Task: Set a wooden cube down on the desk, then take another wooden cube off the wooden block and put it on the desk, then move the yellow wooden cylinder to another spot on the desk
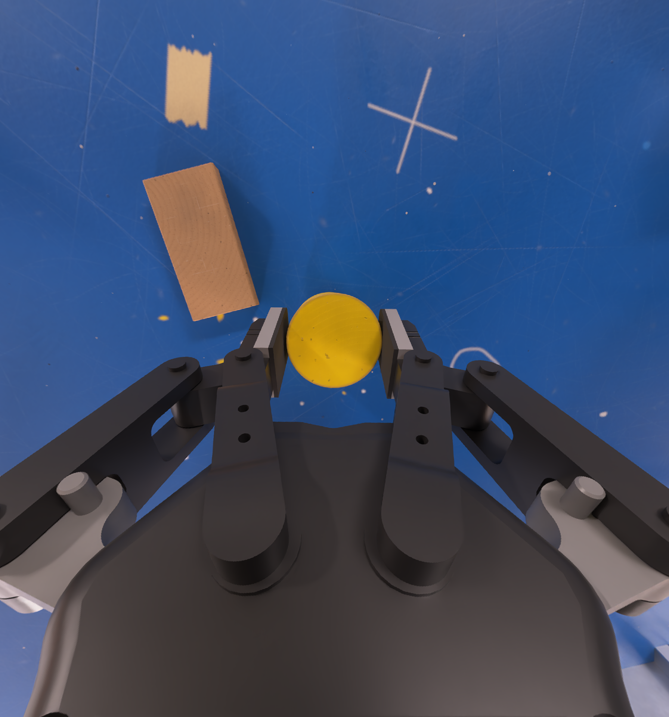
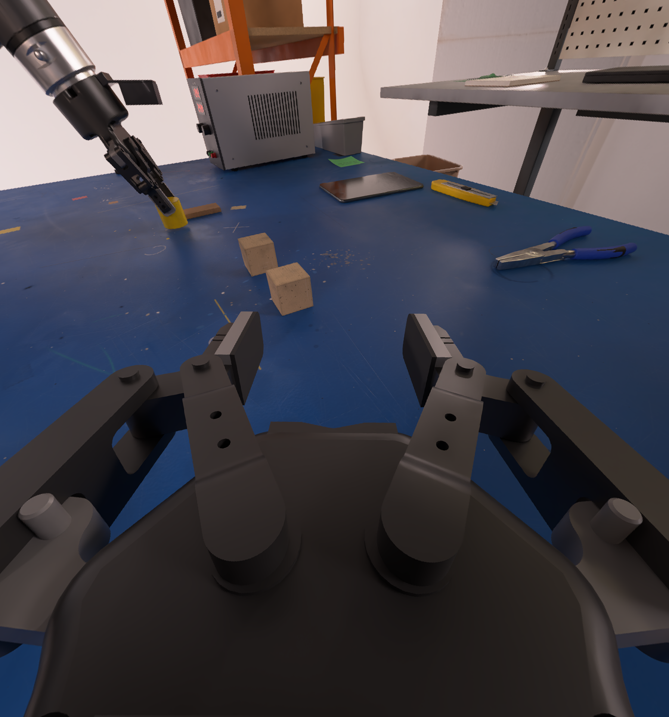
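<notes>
In the left wrist view my left gripper [image 1: 333, 345] is shut on the yellow wooden cylinder [image 1: 333, 340], with both pads against its sides. The flat wooden block [image 1: 200, 241] lies bare on the blue desk just left of it. In the right wrist view the left gripper [image 2: 166, 205] holds the same cylinder [image 2: 175, 218] standing on the desk or just above it; the block [image 2: 203, 210] lies beside it. Two wooden cubes [image 2: 258, 253] [image 2: 289, 288] sit on the desk, close together. My right gripper [image 2: 332, 349] is open and empty, short of the nearer cube.
A grey power supply [image 2: 255, 118] stands at the desk's far edge with a grey bin [image 2: 342, 134]. A tablet [image 2: 370, 186], a yellow utility knife [image 2: 464, 192] and blue-handled pliers [image 2: 565, 250] lie to the right. A tape strip [image 1: 188, 86] and chalk cross [image 1: 413, 121] mark the desk.
</notes>
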You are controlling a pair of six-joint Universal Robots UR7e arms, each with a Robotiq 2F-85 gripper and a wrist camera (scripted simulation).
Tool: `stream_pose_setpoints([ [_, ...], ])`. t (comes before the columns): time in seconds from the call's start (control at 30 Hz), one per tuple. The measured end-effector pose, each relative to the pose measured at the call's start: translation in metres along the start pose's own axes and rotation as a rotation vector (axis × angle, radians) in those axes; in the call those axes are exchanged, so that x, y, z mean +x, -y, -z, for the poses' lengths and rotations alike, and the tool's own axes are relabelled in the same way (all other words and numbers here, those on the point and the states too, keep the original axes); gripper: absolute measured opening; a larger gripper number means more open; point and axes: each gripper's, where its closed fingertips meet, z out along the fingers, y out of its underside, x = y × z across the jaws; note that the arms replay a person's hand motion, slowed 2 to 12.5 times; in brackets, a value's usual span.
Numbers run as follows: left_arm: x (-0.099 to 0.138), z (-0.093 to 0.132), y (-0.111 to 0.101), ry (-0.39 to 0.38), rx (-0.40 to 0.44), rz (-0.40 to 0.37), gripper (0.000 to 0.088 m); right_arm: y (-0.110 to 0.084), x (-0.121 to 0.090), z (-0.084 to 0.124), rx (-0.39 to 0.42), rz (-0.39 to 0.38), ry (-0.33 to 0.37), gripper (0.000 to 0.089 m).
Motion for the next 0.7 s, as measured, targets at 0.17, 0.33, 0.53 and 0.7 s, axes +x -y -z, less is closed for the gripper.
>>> stream_pose_setpoints([
  [0.17, -0.006, 0.014, 0.005, 0.005, 0.048, -0.031, 0.0411, 0.001, 0.0, 0.001, 0.004, 0.002, -0.003, 0.0645],
  [0.33, -0.011, 0.033, 0.013, 0.025, 0.104, -0.071, 0.0411, 0.002, 0.001, 0.001, 0.006, 0.002, -0.003, 0.0644],
  [0.53, -0.013, 0.057, 0.022, 0.05, 0.159, -0.135, 0.0411, 0.002, 0.001, 0.001, 0.007, 0.003, -0.004, 0.0644],
  [0.7, -0.008, 0.075, 0.031, 0.06, 0.199, -0.22, 0.0411, 0.002, 0.0, 0.001, 0.006, 0.006, -0.004, 0.0643],
])
